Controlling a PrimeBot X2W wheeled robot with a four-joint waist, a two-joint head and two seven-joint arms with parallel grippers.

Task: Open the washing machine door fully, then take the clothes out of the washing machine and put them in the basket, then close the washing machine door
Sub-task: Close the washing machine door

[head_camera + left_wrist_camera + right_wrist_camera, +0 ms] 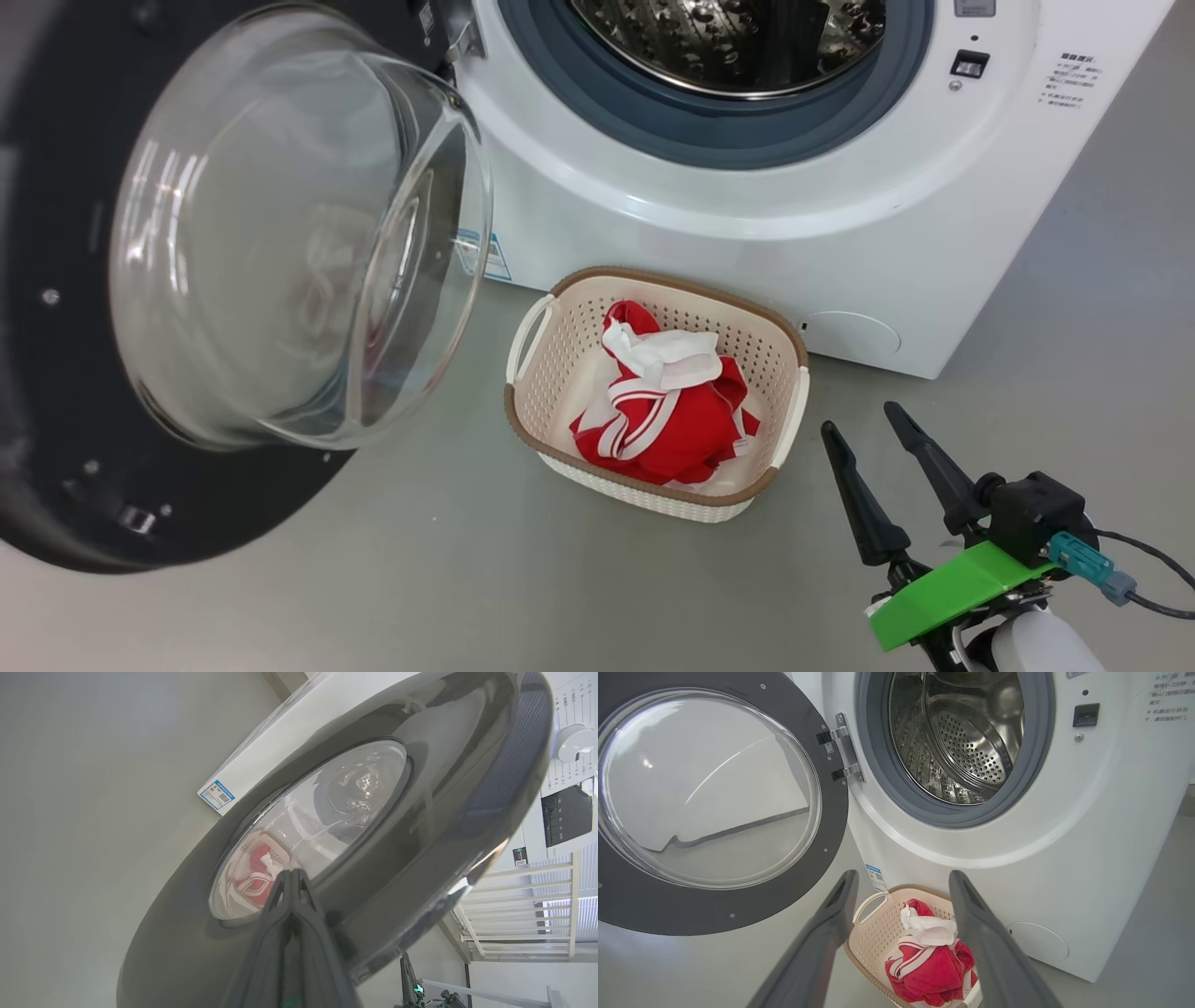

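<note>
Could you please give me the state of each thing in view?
washing machine door: open, swung wide.
washing machine: no clothes seen in its drum.
basket: upright on the floor, holding clothes.
clothes: heaped in the basket.
left claw: shut, by the door's outer face.
right claw: open, empty.

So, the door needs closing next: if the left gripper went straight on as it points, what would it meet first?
The washing machine door: the shut left gripper points at its outer face, near the rim of its glass window. Whether it touches is unclear.
</note>
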